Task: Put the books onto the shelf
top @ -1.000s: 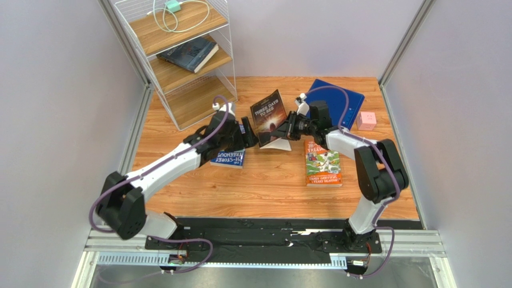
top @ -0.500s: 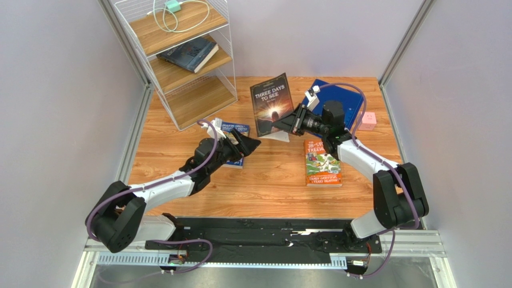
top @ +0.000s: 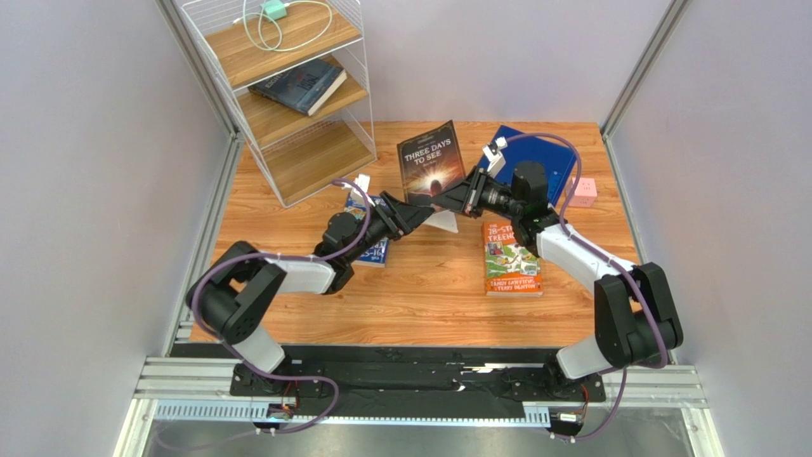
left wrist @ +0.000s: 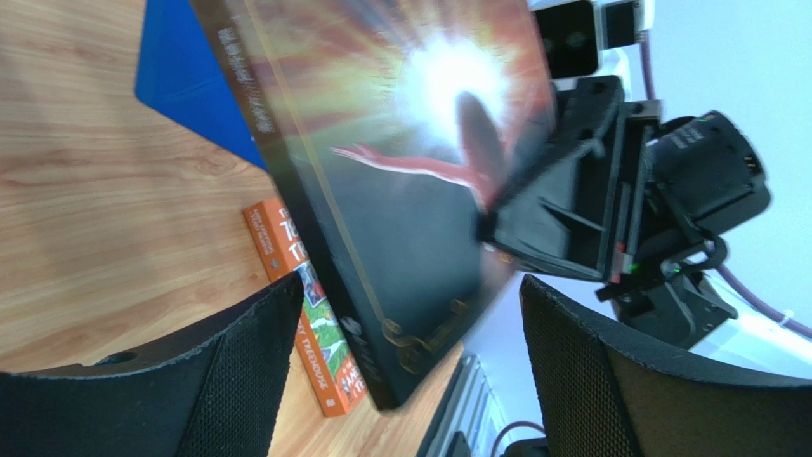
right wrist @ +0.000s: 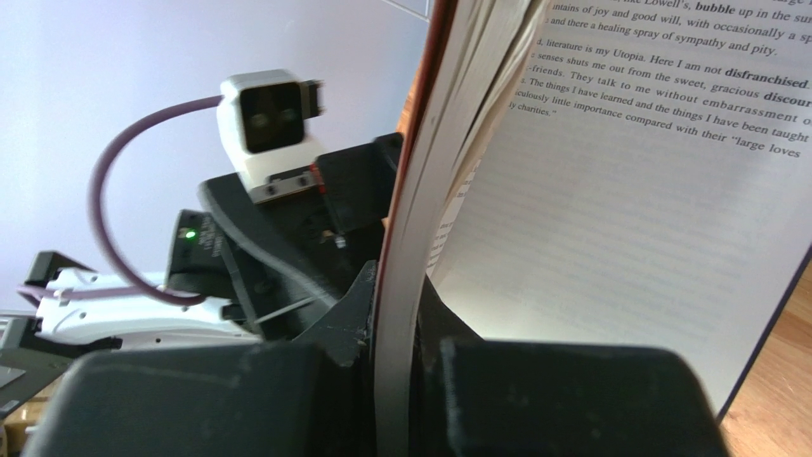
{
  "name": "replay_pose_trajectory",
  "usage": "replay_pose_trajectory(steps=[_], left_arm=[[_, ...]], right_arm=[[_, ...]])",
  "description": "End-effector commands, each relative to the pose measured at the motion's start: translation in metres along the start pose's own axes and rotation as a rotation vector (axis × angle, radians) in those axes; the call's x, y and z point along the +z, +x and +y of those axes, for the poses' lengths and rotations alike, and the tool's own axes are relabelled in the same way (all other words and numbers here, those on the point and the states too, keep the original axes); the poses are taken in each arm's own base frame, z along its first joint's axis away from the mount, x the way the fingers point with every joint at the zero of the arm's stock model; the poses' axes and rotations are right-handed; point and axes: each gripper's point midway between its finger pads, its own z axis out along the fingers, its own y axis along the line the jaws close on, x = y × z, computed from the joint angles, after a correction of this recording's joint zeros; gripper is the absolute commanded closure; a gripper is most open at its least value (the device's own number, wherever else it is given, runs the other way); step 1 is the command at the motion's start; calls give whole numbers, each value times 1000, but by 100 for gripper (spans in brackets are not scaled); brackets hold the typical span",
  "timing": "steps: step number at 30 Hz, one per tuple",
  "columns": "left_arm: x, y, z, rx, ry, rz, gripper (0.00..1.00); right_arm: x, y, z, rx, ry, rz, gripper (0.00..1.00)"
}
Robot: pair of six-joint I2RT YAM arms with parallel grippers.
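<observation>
"Three Days to See" is standing raised, its pages fanning open. The orange book is lying flat at its 5 o'clock, the blue book at 7. At 10 o'clock, a dark book is lying on the middle board of the shelf.

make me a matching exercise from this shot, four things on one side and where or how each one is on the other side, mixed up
Things
1. Three Days to See book
2. orange Treehouse book
3. other dark book
4. left gripper

Places or states
A. open, at the raised book's lower edge
B. lying flat on the table
C. on the middle shelf of the rack
D. held up off the table, the right gripper shut on it

Pairs: 1-D, 2-B, 3-C, 4-A
</observation>
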Motion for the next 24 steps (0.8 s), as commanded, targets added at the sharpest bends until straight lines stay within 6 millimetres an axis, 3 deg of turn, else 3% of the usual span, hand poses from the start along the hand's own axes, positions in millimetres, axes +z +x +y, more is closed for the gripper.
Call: replay_pose_trajectory(steps=[1, 2, 3, 6, 8, 9, 11, 13, 14, 15, 17, 19, 24], left_arm=[[10, -10, -34, -46, 216, -51, 24], [13, -11, -36, -54, 232, -52, 30], [16, -7, -30, -56, 221, -40, 48], [18, -5, -30, -39, 223, -29, 76], [16, -8, -29, -22, 206, -45, 87], [14, -14, -36, -7, 213, -59, 97], [15, -13, -29, 21, 157, -39, 100], [12, -19, -39, 59, 148, -34, 100], [13, -16, -31, 79, 92, -9, 100], [9, -21, -38, 93, 89, -15, 100], [5, -23, -28, 102, 27, -6, 100], [-1, -33, -27, 105, 5, -20, 100], [-22, -39, -5, 84, -59, -10, 100]], right_arm=[[-8, -17, 50, -156, -131, -44, 100], [-8, -15, 50, -154, -128, -38, 100], [-9, -15, 50, -154, -126, -35, 100], [-9, -11, 45, -147, -116, -22, 100], [-8, -8, 41, -140, -107, -14, 100], [-8, -6, 37, -135, -101, -10, 100], [-8, -2, 31, -128, -81, 1, 89], [-8, -5, 21, -124, -22, -21, 72], [-10, -1, 8, -119, 38, -7, 61], [-10, -4, -1, -128, 89, -32, 59], [-17, -2, -14, -139, 165, -41, 47], [-23, -3, -28, -133, 242, -65, 39], [-32, -4, -42, -152, 319, -93, 36]])
